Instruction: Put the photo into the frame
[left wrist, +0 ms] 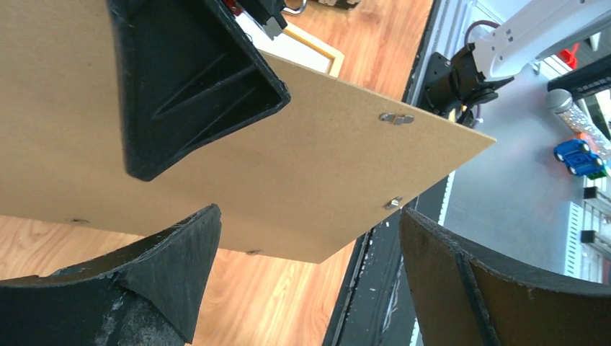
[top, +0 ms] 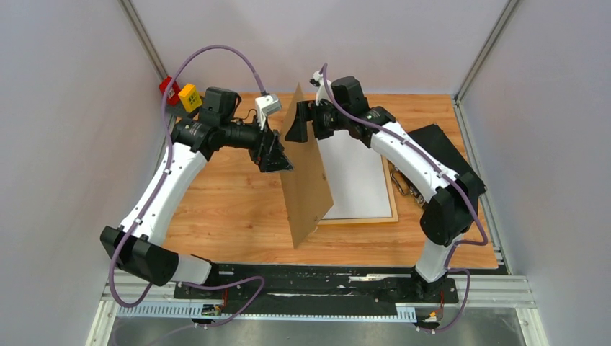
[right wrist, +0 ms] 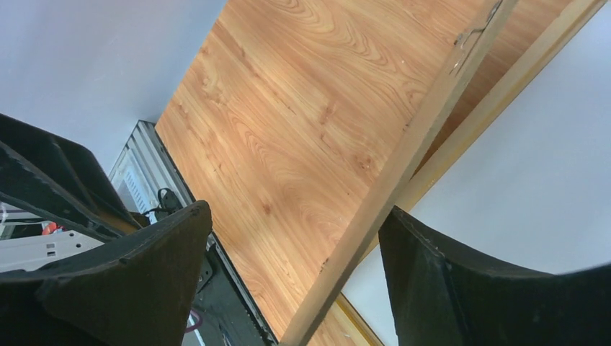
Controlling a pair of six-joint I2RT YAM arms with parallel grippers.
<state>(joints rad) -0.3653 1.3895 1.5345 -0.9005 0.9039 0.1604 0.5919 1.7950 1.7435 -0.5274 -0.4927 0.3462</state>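
Brown hardboard panel (top: 306,180), smooth and matte with small metal clips (left wrist: 396,117) on its face, stands on edge on the wood-grain table (top: 223,209). The right gripper (top: 301,121) straddles the panel's top far corner, its black fingers apart and a gap showing on only one side of the thin board, while the left gripper (top: 277,156) hangs just left of the panel, jaws spread wide and holding nothing. Right of the panel the frame (top: 393,205), thin light wood, lies flat with the photo (top: 357,176) inside it, plain white side up.
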